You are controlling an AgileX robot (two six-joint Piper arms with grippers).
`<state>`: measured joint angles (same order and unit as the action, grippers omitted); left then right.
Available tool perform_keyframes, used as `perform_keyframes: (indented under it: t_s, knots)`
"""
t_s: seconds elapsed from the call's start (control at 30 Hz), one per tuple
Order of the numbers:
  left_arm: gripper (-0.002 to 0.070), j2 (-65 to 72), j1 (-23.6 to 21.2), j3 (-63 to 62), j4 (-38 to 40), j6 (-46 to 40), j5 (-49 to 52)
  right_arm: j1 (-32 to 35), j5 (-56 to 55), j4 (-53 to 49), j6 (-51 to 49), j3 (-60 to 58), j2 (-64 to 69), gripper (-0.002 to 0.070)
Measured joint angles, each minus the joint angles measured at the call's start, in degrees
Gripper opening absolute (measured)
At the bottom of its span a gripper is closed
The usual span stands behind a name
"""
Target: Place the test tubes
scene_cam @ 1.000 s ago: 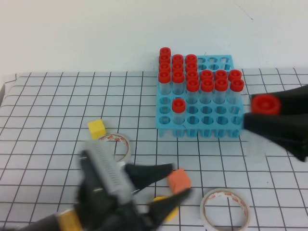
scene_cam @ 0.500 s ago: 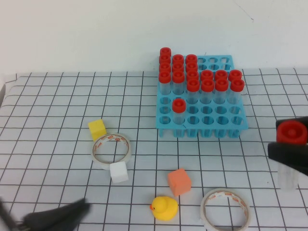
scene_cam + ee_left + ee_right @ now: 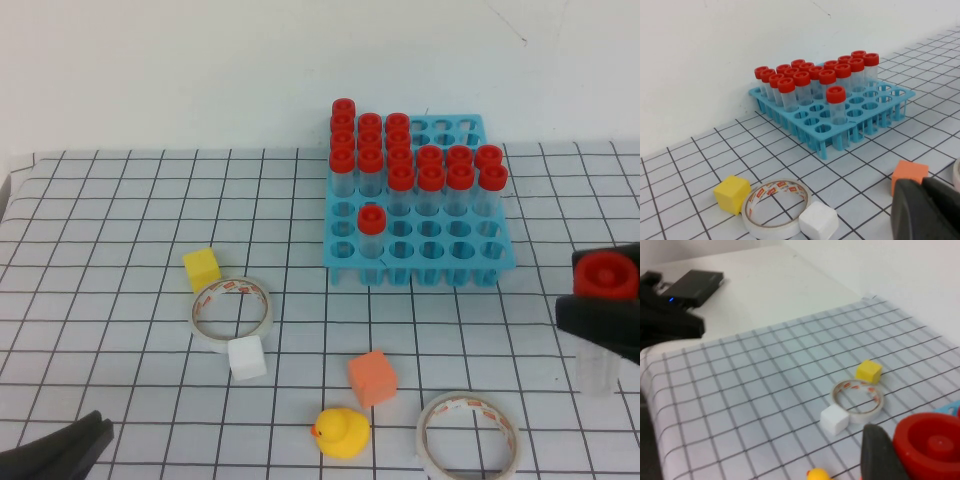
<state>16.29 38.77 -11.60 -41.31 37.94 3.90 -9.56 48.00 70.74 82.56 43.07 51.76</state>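
Note:
A blue rack (image 3: pixel 420 268) stands at the back of the grid mat with several red-capped test tubes in its far rows and one lone tube (image 3: pixel 371 228) nearer the front. My right gripper (image 3: pixel 600 312) hovers at the table's right edge, in front of and right of the rack, shut on an upright red-capped test tube (image 3: pixel 605 275). The right wrist view shows that tube's cap (image 3: pixel 932 445) beside one dark finger (image 3: pixel 879 455). My left gripper (image 3: pixel 62 452) sits low at the front left corner, shut and empty, and in the left wrist view the gripper (image 3: pixel 921 187) is close to the orange cube.
On the mat lie a yellow cube (image 3: pixel 201 268), a tape roll (image 3: pixel 232 310), a white cube (image 3: pixel 246 357), an orange cube (image 3: pixel 372 377), a yellow duck (image 3: pixel 341 432) and a second tape roll (image 3: pixel 468 437). A white wall rises behind the rack.
My left arm pulled back from the orange cube to the front left corner and its jaws closed. My right gripper carried the tube down and right from beside the rack, then held still.

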Motion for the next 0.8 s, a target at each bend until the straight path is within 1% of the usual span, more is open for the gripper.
perform_keyframes:
  t_s: [0.3,0.6,0.67,0.7,0.73,0.77,0.8]
  knots:
    - [-0.0001,0.0,0.0,0.0,-0.2,0.0,0.1,0.0,-7.7,3.5,1.3,0.0,0.0,0.0280]
    - [-0.0001,0.0,0.0,0.0,-0.4,0.0,0.2,0.0,-8.5,4.1,1.9,0.0,0.0,0.0280]
    - [-0.0001,0.0,0.0,0.0,-0.4,0.0,0.2,0.0,-9.7,2.9,1.4,0.0,0.0,0.0280]
    - [-0.0001,0.0,0.0,0.0,-0.4,0.0,0.2,-0.1,-11.3,1.3,-0.2,0.0,0.0,0.0280]
    - [-0.0001,0.0,0.0,0.0,-0.4,0.0,0.2,-0.6,-14.1,-0.8,-4.0,0.0,0.0,0.0280]
    - [-0.0001,0.0,0.0,0.0,-0.4,0.0,0.2,-1.1,-17.1,-3.5,-8.9,0.0,0.3,0.0280]
    - [-0.0001,0.0,0.0,0.0,-0.4,0.0,0.2,-2.0,-21.8,-7.2,-17.4,0.0,0.7,0.0280]
